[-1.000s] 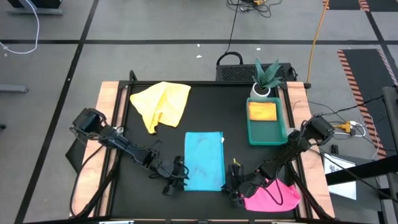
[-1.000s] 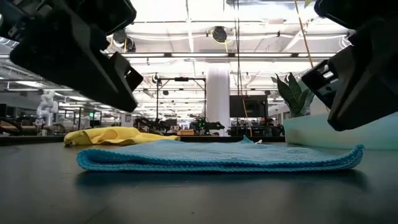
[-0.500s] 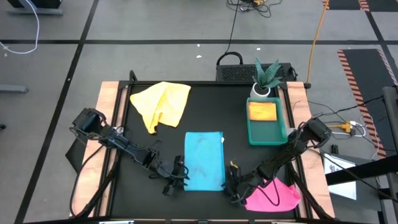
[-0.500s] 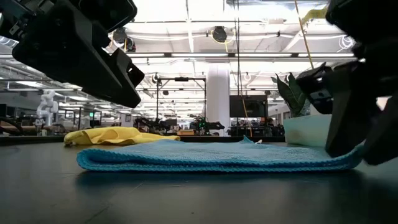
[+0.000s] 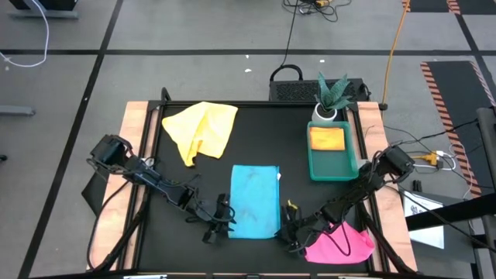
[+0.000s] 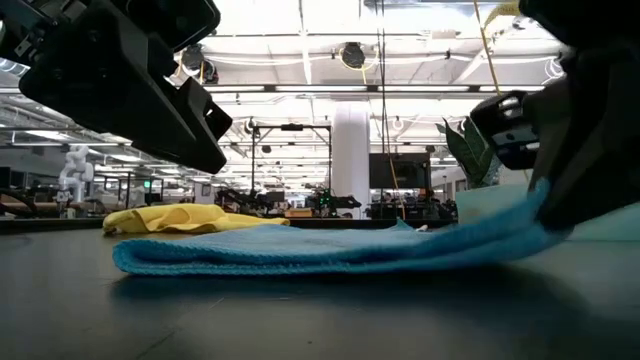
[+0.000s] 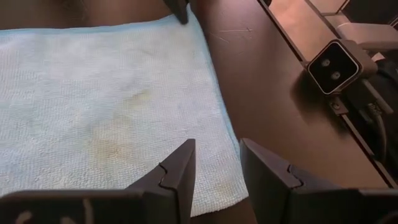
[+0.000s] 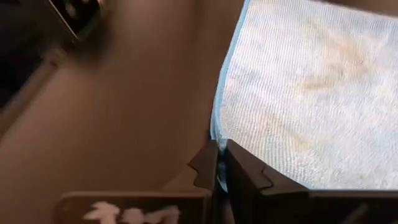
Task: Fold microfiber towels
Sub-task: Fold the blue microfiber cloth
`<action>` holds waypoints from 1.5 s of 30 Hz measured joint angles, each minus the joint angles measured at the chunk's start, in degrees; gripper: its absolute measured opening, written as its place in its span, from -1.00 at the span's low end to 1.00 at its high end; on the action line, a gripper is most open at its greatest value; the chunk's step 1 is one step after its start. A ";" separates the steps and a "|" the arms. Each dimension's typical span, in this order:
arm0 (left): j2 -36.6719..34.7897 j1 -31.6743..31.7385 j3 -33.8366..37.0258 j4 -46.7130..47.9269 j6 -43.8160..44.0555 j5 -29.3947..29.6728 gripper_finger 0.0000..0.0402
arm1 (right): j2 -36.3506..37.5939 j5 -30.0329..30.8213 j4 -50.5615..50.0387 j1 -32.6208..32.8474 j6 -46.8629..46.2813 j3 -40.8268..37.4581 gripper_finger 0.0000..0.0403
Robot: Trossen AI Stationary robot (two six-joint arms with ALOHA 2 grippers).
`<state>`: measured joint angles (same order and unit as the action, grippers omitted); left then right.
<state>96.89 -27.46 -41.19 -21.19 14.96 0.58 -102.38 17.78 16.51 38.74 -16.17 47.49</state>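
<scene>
The light blue microfiber towel (image 5: 254,200) lies folded into a rectangle on the black desk (image 5: 271,139), near the front edge and about midway between the two arms, its long axis running from the front of the desk toward the back and its short ends facing front and back. The left gripper (image 5: 223,220) sits at the towel's front left corner; the left wrist view shows its two dark fingers (image 7: 177,171) spread apart over the towel's edge, with nothing between them. The right gripper (image 5: 288,229) is at the towel's front right corner, and the right wrist view shows its fingers (image 8: 208,163) pressed together, pinching the thin blue edge of the towel. From above the towel looks flat, but the low view shows its right end lifted off the desk and sloping up into the right gripper (image 6: 560,190), while the rest lies on the surface. That low view also looks into a large room with ceiling lights and a white column behind the desk, which the overhead view does not take in. The high view shows a crumpled yellow microfiber towel (image 5: 200,130) at the back left of the desk, a pink microfiber towel (image 5: 341,245) bunched at the front right corner just beside the right gripper, and a green plastic tray (image 5: 350,164) at the right holding a flat yellow folded cloth (image 5: 327,138), with a small potted plant in a white pot (image 5: 329,99) just behind the tray.
</scene>
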 joint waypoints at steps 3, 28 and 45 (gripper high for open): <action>-0.01 0.00 0.00 0.00 0.00 0.00 -0.37 | 0.23 -0.02 0.14 -0.13 -2.65 0.02 -0.89; -0.08 0.00 -0.02 0.00 -0.26 0.01 -0.37 | 0.52 0.21 -0.13 -1.21 0.62 0.00 -0.96; -0.08 -0.04 -0.04 0.05 -0.24 0.00 -0.37 | 7.37 0.86 -4.78 2.73 7.06 -0.73 -0.99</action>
<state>96.82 -27.51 -41.23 -21.15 14.72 0.58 -95.01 18.64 11.73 41.47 -9.11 46.76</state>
